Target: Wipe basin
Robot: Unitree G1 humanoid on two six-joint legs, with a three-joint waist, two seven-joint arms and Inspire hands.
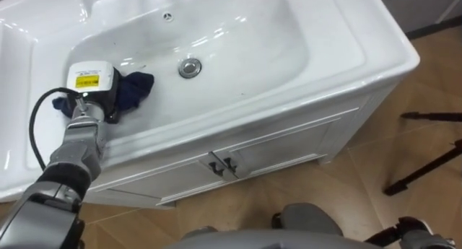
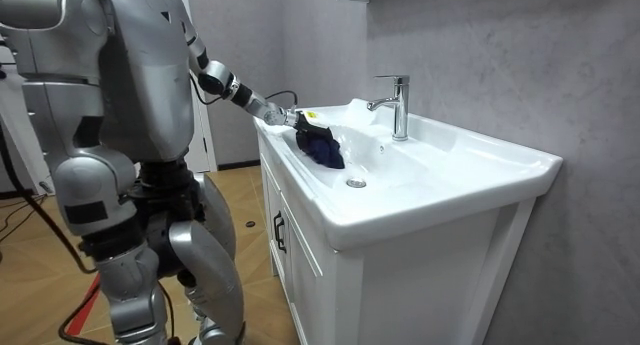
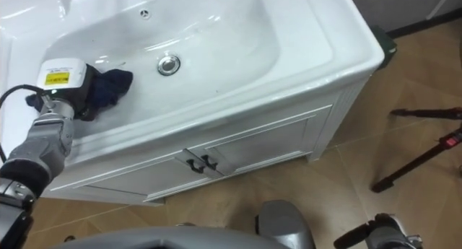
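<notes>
A white basin is set in a white vanity top, with its drain in the middle. My left hand reaches into the bowl's left side. It is shut on a bunched dark blue cloth that lies against the bowl's left wall, left of the drain. In the room view the same hand holds the cloth at the basin's far end, and I stand upright beside the vanity. My right hand shows low at the lower right edge, over the floor.
A chrome tap stands at the back rim of the basin. Below are white cabinet doors with dark handles. Black tripod legs spread over the wooden floor on the right.
</notes>
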